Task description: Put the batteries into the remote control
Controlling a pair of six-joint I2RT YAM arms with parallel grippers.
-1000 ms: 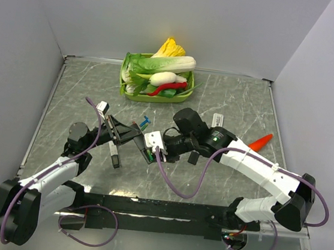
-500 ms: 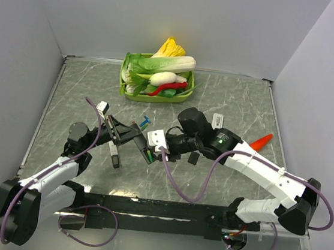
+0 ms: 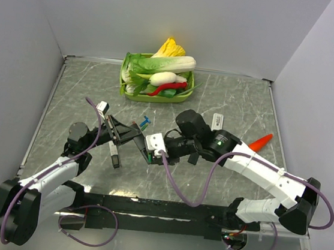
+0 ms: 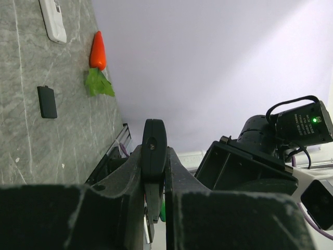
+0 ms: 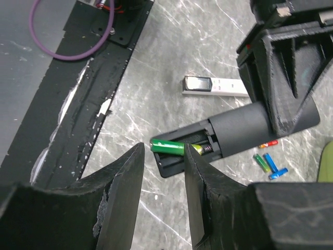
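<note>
Loading half done: the left end effector [image 4: 155, 166], clenched on the black plastic remote control [image 5: 244, 127], presents its open compartment, where one green battery [image 5: 171, 147] lies, apparently not fully seated, between the released fingers of the right end effector [image 5: 164, 150]. Spare green, blue and red batteries [image 5: 269, 164] lie mid-desk [image 3: 230, 102]. At the far edge, a green plastic basket [image 3: 125, 87] holds toy vegetables [image 3: 168, 65].

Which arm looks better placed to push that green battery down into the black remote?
Right. The right end effector, open, faces the green battery lying in the open bay of the remote. The left end effector is shut on the remote, holding it up.
</note>
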